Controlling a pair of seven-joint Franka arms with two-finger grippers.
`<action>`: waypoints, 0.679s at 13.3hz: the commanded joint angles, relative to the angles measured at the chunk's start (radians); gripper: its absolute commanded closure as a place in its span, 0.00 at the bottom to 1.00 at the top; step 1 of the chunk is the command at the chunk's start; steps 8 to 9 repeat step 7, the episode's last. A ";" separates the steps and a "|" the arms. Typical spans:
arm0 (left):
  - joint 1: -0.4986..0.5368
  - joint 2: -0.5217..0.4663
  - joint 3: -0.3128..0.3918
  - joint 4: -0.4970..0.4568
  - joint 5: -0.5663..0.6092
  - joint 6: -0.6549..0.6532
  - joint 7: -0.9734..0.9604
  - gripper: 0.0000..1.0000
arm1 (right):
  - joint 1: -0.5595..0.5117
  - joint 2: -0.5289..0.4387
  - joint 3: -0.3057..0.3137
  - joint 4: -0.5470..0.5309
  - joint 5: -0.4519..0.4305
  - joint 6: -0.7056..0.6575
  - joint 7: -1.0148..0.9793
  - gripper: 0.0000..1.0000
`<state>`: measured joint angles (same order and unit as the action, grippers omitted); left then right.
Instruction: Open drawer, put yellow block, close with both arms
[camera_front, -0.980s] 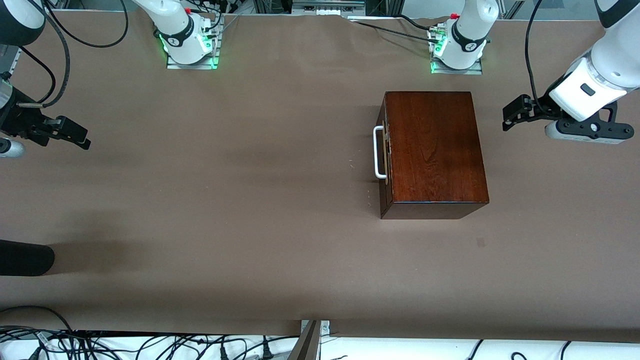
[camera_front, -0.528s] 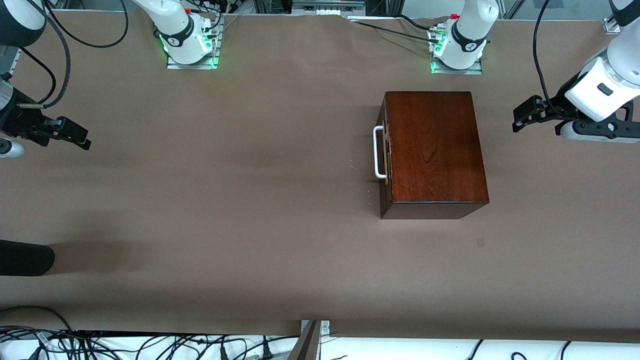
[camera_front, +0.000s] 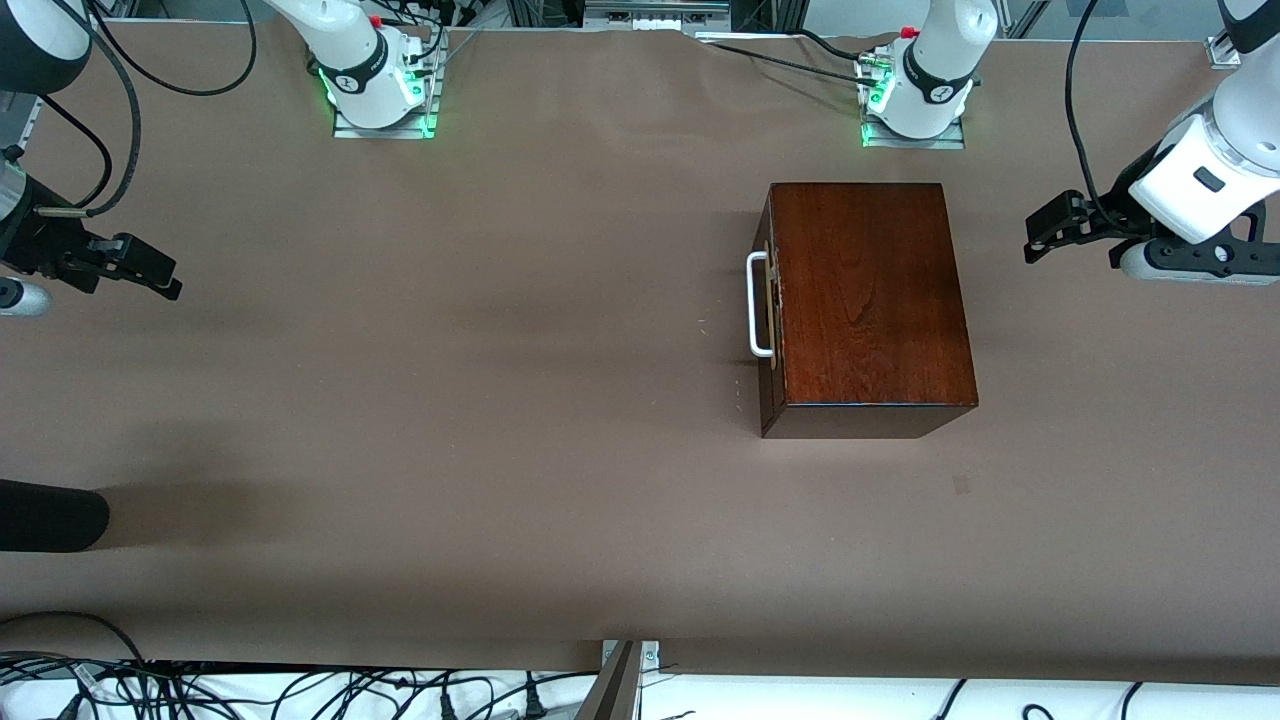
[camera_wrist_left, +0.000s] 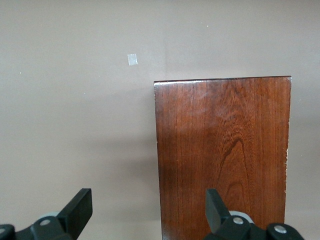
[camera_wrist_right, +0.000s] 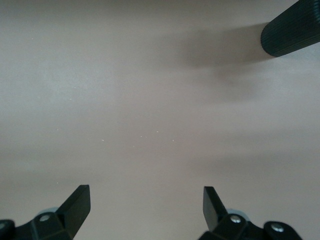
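just brown table (camera_front: 500, 400), wooden box (camera_front: 870, 300)

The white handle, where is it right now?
The white handle sits on the drawer's front of the shut wooden box, facing the right arm's end of the table. Nothing is touching it.

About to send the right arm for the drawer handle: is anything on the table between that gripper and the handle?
Nothing visible. The right gripper hangs open at its own end of the table, and only bare table lies between it and the handle. The drawer is shut. The left gripper waits open beside the box.
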<state>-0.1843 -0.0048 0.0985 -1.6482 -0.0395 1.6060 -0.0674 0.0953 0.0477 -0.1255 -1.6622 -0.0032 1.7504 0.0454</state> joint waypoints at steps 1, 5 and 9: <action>0.012 -0.009 -0.002 0.008 -0.014 -0.017 -0.003 0.00 | -0.003 -0.002 0.000 0.005 0.005 -0.003 -0.001 0.00; 0.026 -0.009 -0.003 0.011 -0.016 -0.015 0.000 0.00 | -0.003 -0.002 0.000 0.005 0.006 -0.003 0.002 0.00; 0.026 -0.006 -0.005 0.013 -0.016 -0.008 0.001 0.00 | -0.003 0.000 0.000 0.004 0.006 -0.003 0.004 0.00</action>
